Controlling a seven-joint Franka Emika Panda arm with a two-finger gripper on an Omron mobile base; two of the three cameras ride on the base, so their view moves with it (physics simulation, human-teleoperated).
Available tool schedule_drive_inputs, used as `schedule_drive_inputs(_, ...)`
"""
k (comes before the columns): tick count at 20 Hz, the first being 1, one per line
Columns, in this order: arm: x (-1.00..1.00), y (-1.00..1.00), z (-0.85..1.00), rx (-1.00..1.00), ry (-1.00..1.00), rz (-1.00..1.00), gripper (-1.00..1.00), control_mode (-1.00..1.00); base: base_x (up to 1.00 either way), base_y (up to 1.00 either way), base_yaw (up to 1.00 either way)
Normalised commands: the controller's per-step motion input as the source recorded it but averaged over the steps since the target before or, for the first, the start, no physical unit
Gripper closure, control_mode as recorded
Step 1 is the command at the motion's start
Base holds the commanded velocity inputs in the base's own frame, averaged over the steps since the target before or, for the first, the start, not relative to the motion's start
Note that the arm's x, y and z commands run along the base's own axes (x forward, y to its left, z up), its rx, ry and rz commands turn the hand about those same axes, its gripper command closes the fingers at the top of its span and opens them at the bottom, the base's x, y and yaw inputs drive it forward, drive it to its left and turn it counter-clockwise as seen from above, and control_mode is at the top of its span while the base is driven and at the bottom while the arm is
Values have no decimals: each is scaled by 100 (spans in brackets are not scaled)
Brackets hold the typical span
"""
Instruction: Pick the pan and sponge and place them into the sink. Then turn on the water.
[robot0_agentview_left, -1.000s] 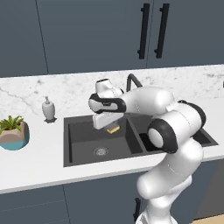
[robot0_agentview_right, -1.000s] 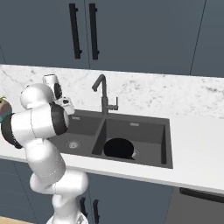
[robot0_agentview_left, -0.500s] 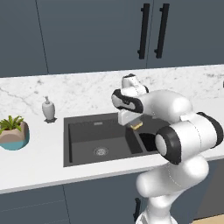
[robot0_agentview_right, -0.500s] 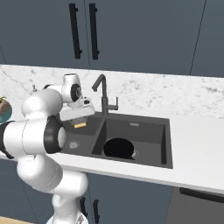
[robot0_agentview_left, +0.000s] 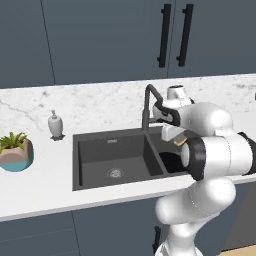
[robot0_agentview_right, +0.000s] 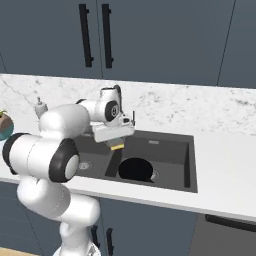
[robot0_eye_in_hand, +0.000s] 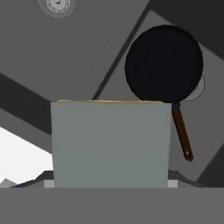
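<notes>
Background fixtures, kitchen scene, non-task items only.

White marble counter runs the full width below dark blue upper cabinets; two black vertical door handles sit side by side at 1 o'clock in left base view. Grey-white soap dispenser bottle stands upright on the counter near the backsplash, at 9 o'clock. Potted plant, in a teal and tan pot, at 8 o'clock, well apart from the bottle.

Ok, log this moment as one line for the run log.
gripper: shut on sponge, over sink | pan: in right basin | faucet: no water | next: release sponge
</notes>
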Motion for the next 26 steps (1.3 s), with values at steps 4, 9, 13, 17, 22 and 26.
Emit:
schedule_drive_inputs(4, 45, -95, -30, 5, 6, 5, 100, -100, 0, 0, 0)
schedule_drive_inputs(9, 60, -71, -47, 3, 6, 9, 100, -100, 0, 0, 0)
schedule_drive_inputs(13, 57, -40, -68, 0, 4, 7, 100, -100, 0, 0, 0)
schedule_drive_inputs(17, 46, -4, -75, 0, 4, 8, 100, -100, 0, 0, 0)
schedule_drive_inputs(22, 21, 0, -66, 4, 1, 10, 100, -100, 0, 0, 0)
schedule_drive_inputs(26, 11, -4, -68, 8, 0, 16, 100, -100, 0, 0, 0)
